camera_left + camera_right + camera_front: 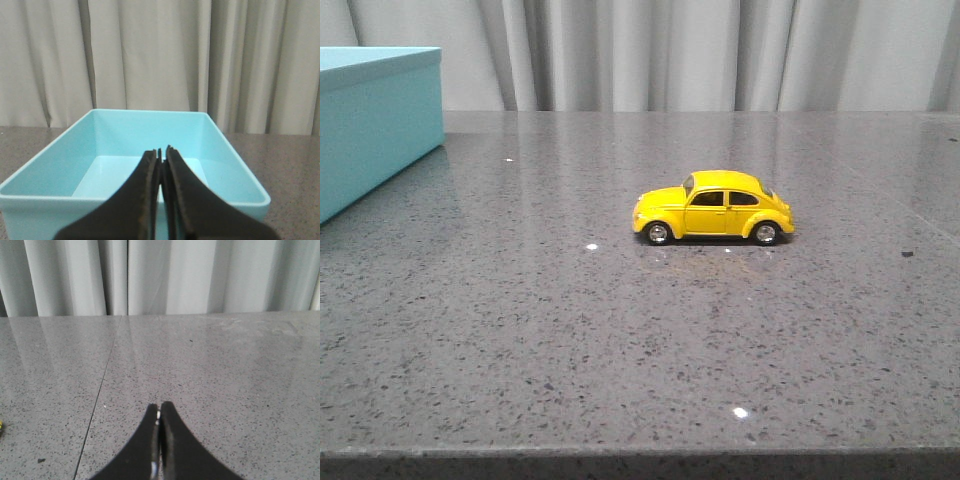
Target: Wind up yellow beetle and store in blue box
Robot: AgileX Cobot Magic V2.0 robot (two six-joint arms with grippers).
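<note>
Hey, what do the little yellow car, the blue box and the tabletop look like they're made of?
Yellow beetle: glossy painted shell, metal or hard plastic; silver hubs, dark tyres.
Blue box: smooth matte moulded walls with rounded corners, probably plastic.
Table: polished speckled grey stone or a stone-look surface; it mirrors the curtains.

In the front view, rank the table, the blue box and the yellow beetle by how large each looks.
1. Table: fills most of the picture.
2. Blue box: cut off by the left edge, so only part shows, yet that part is clearly larger than the car.
3. Yellow beetle: smallest.
</note>
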